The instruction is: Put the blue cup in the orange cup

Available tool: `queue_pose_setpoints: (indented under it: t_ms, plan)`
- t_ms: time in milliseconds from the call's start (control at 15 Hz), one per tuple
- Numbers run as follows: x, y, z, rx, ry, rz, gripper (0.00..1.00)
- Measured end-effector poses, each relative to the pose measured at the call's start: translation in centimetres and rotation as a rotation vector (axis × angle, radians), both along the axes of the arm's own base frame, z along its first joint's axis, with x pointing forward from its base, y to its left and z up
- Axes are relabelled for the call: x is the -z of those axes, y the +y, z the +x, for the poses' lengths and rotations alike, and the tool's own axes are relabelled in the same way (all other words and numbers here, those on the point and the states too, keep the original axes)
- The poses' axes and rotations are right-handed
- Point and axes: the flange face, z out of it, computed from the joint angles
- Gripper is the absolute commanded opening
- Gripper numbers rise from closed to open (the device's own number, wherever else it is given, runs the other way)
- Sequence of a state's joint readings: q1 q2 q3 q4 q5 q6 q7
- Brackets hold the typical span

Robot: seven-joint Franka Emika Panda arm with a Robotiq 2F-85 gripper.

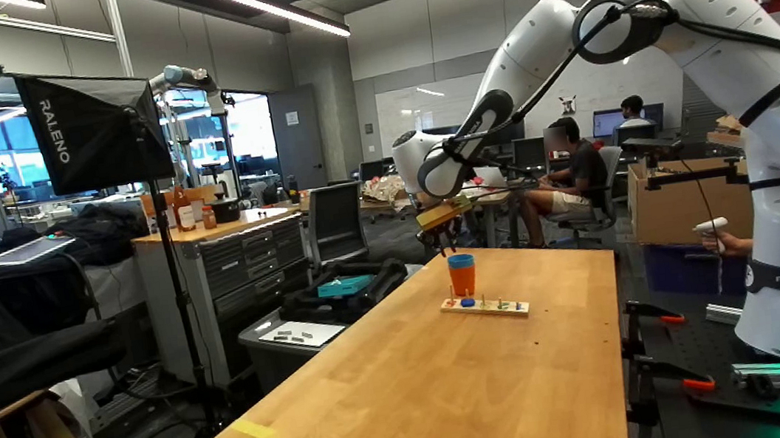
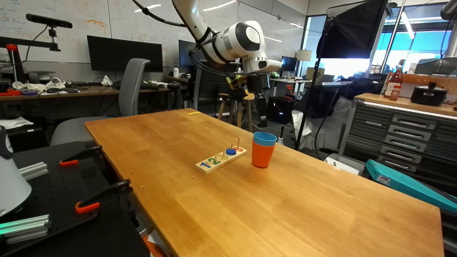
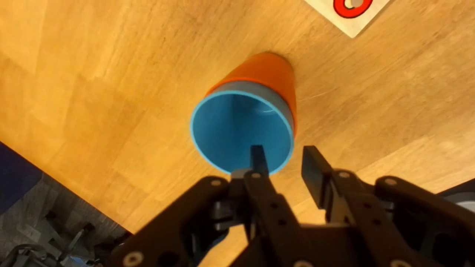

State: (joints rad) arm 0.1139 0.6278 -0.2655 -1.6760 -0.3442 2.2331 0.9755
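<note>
The blue cup (image 1: pixel 461 260) stands nested inside the orange cup (image 1: pixel 464 282) on the table, with only its upper rim band showing above the orange one. Both exterior views show this stack upright, with the blue cup (image 2: pixel 265 138) over the orange cup (image 2: pixel 262 156). In the wrist view I look into the blue cup (image 3: pixel 237 126), and the orange cup (image 3: pixel 272 70) shows around its outside. My gripper (image 3: pixel 284 148) is open with nothing between its fingers. It is above and beside the stack, near the rim in an exterior view (image 1: pixel 447 249); it appears apart from the cups.
A wooden number board with pegs (image 2: pixel 217 160) and a blue disc (image 2: pixel 231 151) lies beside the cups. Its corner shows in the wrist view (image 3: pixel 350 27). The wooden table (image 1: pixel 456 397) has an edge close behind the cups. Clamps (image 2: pixel 87 207) grip the robot-side edge.
</note>
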Motion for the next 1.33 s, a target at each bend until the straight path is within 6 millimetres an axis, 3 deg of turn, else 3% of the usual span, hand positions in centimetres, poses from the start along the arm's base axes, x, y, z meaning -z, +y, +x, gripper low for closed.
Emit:
queue_pose_setpoints:
  t_ms: [333,600,933,1333]
  plan:
    - [-0.5,0.7,0.7,0.011,-0.013,0.043,0.99]
    - [-2.4,5.0,1.4,-0.108,0.036,0.204,1.0]
    - [-7.8,11.2,1.6,-0.297,0.112,0.383,1.0]
    - [-15.0,14.6,0.7,-0.537,0.188,0.489,1.0]
